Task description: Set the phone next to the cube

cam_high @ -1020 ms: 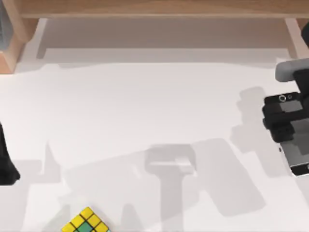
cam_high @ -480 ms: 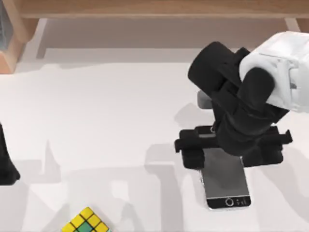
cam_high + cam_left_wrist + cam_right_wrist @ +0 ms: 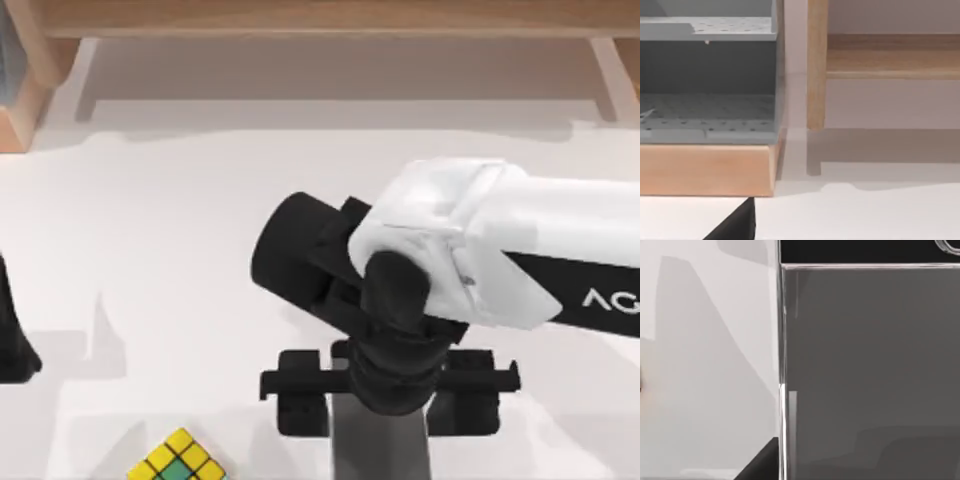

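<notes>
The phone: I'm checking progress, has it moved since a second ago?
Yes. The phone has travelled left from the table's right edge toward the unmoved cube.

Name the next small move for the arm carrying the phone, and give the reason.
Probably keep carrying it toward the top view's left. The right pincer grips the phone, and white table separates it from the cube near the lower left edge. Lowering now would likely leave it short. The left arm sits parked at the left edge.
</notes>
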